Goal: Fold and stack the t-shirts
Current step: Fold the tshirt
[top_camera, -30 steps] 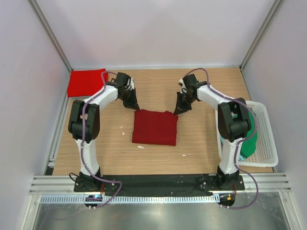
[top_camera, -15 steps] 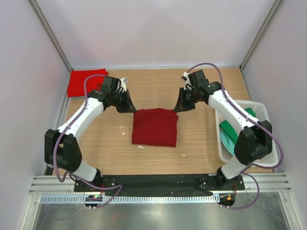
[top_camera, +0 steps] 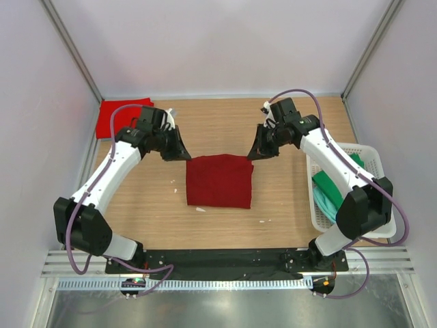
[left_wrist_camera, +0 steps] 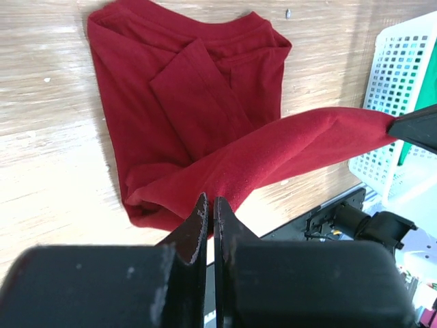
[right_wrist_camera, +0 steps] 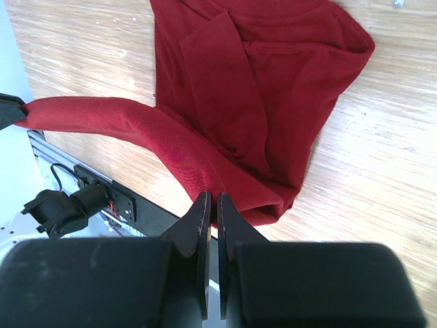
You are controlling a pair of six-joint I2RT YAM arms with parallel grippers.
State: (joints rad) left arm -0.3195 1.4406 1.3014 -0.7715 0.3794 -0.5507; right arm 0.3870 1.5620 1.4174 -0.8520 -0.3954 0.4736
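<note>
The dark maroon t-shirt [top_camera: 220, 183] lies partly folded in the middle of the table. Its far edge is raised and stretched between both grippers. My left gripper [top_camera: 181, 155] is shut on the left end of that edge, the jaws pinching cloth [left_wrist_camera: 208, 202]. My right gripper [top_camera: 255, 154] is shut on the right end [right_wrist_camera: 213, 198]. A folded sleeve lies on the maroon t-shirt's body [left_wrist_camera: 198, 96], seen also in the right wrist view [right_wrist_camera: 218, 82]. A brighter red t-shirt [top_camera: 120, 117] lies folded at the back left corner.
A white mesh basket [top_camera: 384, 205] stands at the right table edge, holding green and teal t-shirts [top_camera: 333, 188]; its corner [left_wrist_camera: 403, 68] shows in the left wrist view. White walls close in on three sides. A black rail [top_camera: 225, 258] runs along the near edge.
Both arms have swung their elbows outward and higher while the grippers stayed on the maroon shirt's far edge. The left gripper shifted slightly left, drawing that edge tauter.
</note>
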